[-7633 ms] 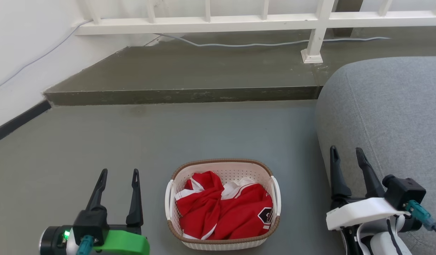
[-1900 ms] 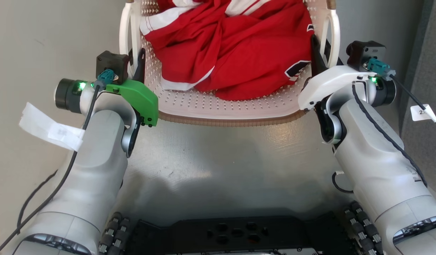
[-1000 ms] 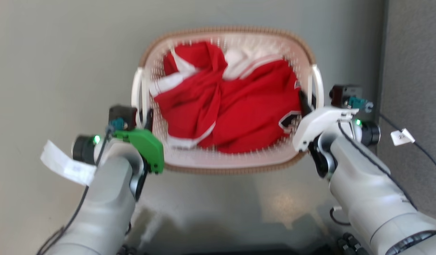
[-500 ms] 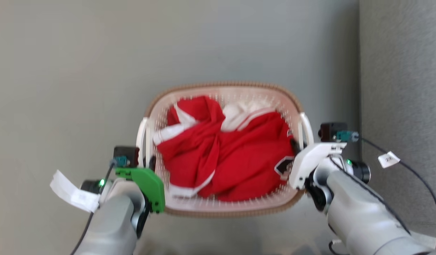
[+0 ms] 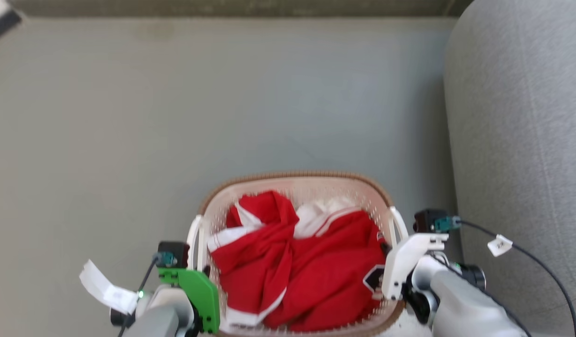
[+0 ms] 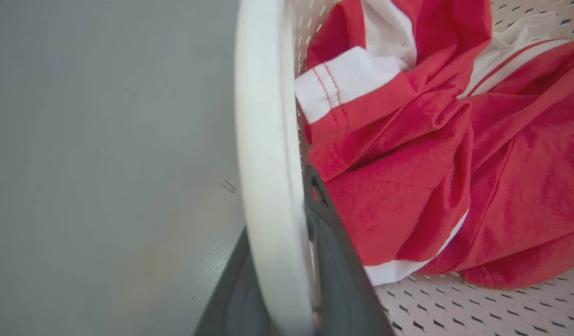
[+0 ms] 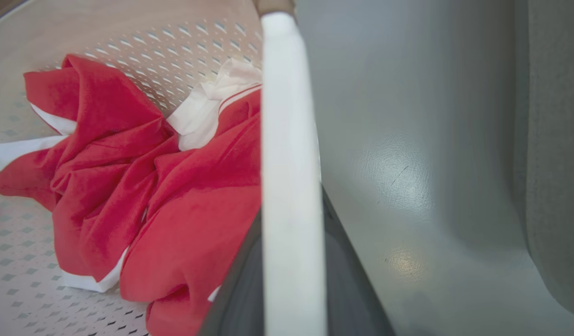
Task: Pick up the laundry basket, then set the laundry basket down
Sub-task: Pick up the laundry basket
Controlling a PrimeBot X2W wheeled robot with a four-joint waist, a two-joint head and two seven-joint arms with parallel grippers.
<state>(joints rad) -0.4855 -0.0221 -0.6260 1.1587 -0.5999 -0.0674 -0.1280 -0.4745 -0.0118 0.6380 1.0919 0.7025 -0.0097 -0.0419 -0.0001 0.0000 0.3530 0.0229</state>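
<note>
Lower left, the left gripper is clamped on a white side handle of the oval cream-white perforated plastic laundry basket at bottom centre, crumpled red-and-white garment inside, and the right gripper pinches the opposite handle beside the grey fabric sofa.

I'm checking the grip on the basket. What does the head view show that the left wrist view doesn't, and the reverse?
Head view: the brown rim of the laundry basket, the left end effector and right end effector at its side handles, a grey sofa beside it. Left wrist view: dark fingers on either side of the white handle. Both: red and white clothes in the basket, grey floor.
</note>
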